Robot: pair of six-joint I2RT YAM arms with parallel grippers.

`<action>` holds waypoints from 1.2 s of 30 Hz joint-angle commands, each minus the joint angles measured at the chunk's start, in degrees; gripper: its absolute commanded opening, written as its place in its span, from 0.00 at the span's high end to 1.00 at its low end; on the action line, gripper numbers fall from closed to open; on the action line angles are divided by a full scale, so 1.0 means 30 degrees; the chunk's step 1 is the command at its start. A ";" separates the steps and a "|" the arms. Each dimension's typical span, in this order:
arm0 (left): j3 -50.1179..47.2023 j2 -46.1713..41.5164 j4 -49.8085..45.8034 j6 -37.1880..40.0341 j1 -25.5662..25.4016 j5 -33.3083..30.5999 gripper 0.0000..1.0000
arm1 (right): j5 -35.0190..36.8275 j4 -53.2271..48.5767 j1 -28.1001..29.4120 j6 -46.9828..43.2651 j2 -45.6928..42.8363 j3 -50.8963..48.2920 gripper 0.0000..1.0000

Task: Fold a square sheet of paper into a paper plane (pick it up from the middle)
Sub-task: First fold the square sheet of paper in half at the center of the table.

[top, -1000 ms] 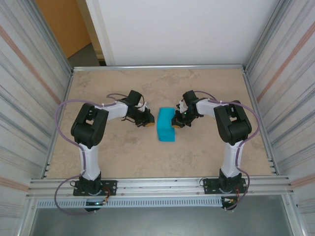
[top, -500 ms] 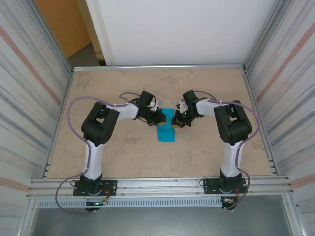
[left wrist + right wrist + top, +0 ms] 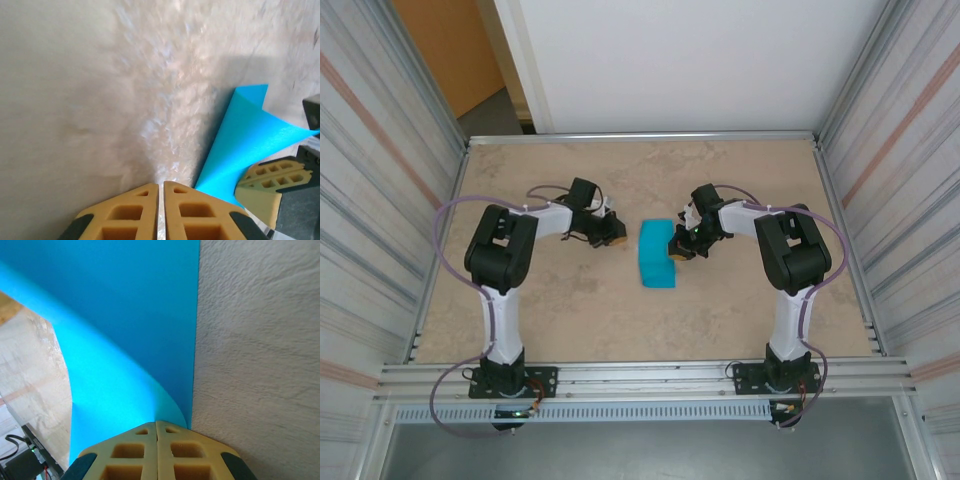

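Observation:
The square sheet of paper (image 3: 655, 262) is turquoise-blue and lies mid-table, folded over into a narrow upright strip. In the right wrist view the sheet (image 3: 125, 315) curls up from the table into the tips of my right gripper (image 3: 156, 422), which is shut on its edge. My right gripper (image 3: 677, 253) sits at the paper's right side. My left gripper (image 3: 617, 239) is a short way left of the sheet, shut and empty. In the left wrist view my left gripper (image 3: 161, 184) is low over bare table, with the raised paper flap (image 3: 245, 140) and the right gripper's fingers (image 3: 272, 180) to its right.
The beige marbled table (image 3: 560, 300) is fenced by metal rails and ribbed side walls (image 3: 380, 200). Both arm bases (image 3: 505, 375) stand at the near edge. Cables loop off each arm. Bare table lies in front of and behind the paper.
My left gripper reached right to the paper's upper left edge half a second ago, then drew back left to where it started. The right arm and the paper have not moved.

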 commanded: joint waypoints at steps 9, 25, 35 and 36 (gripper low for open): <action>0.1504 0.0756 0.2480 -0.2343 -0.3855 0.0303 0.89 | 0.5566 -0.2464 -0.0136 -0.0186 0.2954 -0.2072 0.94; 0.1773 0.3032 0.1389 -0.0973 -0.1449 -0.0619 0.89 | 0.5746 -0.2344 -0.0256 -0.0087 0.2720 -0.2396 0.94; 0.5211 0.3991 -0.1406 0.1047 0.0282 -0.0075 0.88 | 0.5800 -0.2410 -0.0252 -0.0028 0.2828 -0.2231 0.95; 0.5560 0.4032 -0.1505 0.1096 0.0266 0.0219 0.88 | 0.5791 -0.2417 -0.0265 -0.0034 0.2775 -0.2232 0.95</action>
